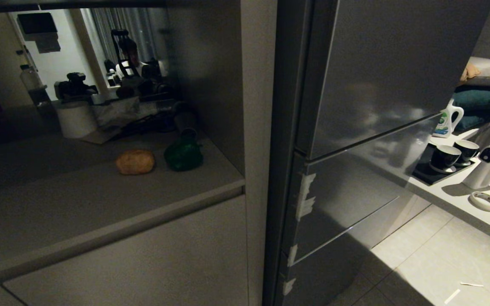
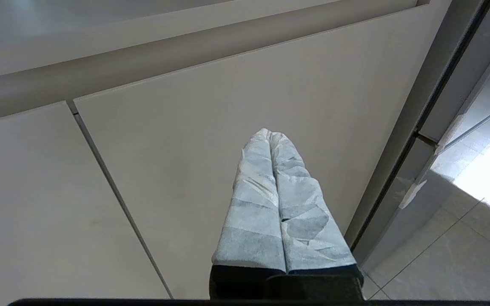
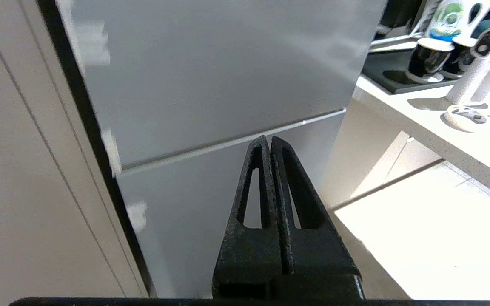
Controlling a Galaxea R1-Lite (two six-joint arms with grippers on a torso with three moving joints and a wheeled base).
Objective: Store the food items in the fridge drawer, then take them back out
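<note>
Standing tallest in the head view is the grey fridge (image 1: 381, 106), all its fronts flush and shut; the fridge drawer (image 1: 347, 199), the panel in the middle with several whitish tape scraps (image 1: 305, 196) down its left edge, is closed, so nothing can go in until it is pulled out. Left of the fridge a pale counter (image 1: 100, 199) sits in a dim recess, and both food items lie on it, just beside each other, near the counter's front right corner: the potato (image 1: 135, 162) to the left, the green bell pepper (image 1: 183, 155) to the right, its short stem hard to make out in the gloom. The potato is probably dense, stiff and rough-skinned, so a squeeze across its narrower middle should hold without harm. The pepper looks glossy and is likely hollow and light; it may slip or dent, so a moderate grip across the broad body, not the stem, seems wiser. The drawer front offers no visible handle, and its top edge or the seam above it looks like the likeliest place to get a purchase. Neither arm shows in the head view. The left gripper (image 2: 272, 135), its fingers wrapped in pale tape, is pressed fully together and empty, pointing at the cabinet door (image 2: 228, 127) below the counter without touching it. The right gripper (image 3: 267, 139), bare black, is likewise closed on nothing, aimed at the fridge fronts near a seam between two panels, apparently clear of them.
</note>
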